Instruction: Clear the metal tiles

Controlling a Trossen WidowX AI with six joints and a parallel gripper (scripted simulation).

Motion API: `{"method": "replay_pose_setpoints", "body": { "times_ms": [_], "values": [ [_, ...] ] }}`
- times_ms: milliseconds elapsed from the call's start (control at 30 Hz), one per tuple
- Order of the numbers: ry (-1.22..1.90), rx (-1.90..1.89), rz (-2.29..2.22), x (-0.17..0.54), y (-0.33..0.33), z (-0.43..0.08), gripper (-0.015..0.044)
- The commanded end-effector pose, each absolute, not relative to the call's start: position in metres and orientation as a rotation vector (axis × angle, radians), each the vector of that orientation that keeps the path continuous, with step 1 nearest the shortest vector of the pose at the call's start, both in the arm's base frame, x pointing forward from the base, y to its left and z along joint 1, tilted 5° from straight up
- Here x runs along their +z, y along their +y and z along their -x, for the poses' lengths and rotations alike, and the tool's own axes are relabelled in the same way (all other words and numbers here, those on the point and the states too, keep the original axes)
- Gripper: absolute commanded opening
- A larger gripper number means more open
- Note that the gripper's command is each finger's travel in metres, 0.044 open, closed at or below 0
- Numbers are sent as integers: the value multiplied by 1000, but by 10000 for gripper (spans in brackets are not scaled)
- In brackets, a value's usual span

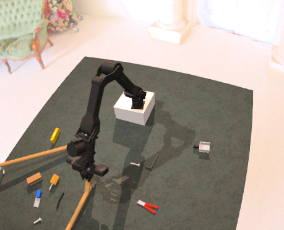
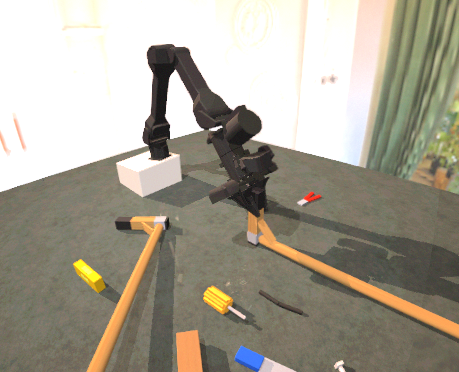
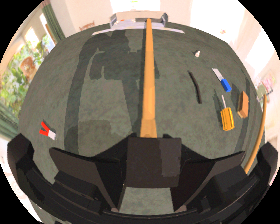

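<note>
My gripper (image 1: 88, 179) (image 2: 256, 210) (image 3: 153, 162) is shut on the upright grip of a long wooden-handled tool, the scraper (image 1: 78, 207) (image 2: 351, 282) (image 3: 148, 80). Its grey-tipped grip end points down just over or on the table. Its pole runs away from the arm, out of the top and exterior views. In the wrist view the pole's far end reaches the pale steel plate (image 3: 101, 31), with the catch box (image 3: 138, 15) behind it. The scraper's blade and any tiles are too small or hidden to tell. A second long-handled tool (image 1: 34, 156) (image 2: 131, 295) (image 3: 258, 142) lies to one side, apart from the gripper.
Beside the pole lie a yellow screwdriver (image 1: 54, 178) (image 2: 217, 300) (image 3: 227, 119), a brown block (image 1: 34, 178) (image 3: 243, 105), a blue-handled knife (image 1: 38, 194) (image 3: 225, 85) and a dark stick (image 2: 281, 302) (image 3: 196, 87). Red pliers (image 1: 146, 205) (image 3: 44, 130) lie on the other side.
</note>
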State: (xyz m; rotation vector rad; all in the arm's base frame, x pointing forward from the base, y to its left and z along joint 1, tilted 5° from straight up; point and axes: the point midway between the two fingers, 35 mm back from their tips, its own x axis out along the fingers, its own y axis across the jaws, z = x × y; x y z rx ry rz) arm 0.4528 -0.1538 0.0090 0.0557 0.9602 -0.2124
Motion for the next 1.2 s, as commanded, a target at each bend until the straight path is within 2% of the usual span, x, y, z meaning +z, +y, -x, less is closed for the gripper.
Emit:
{"method": "replay_pose_setpoints", "body": {
  "times_ms": [0,1167],
  "values": [
    [944,-215,-55,14,-156,-464,0],
    [940,-215,-55,13,-166,-511,0]
  ]
}}
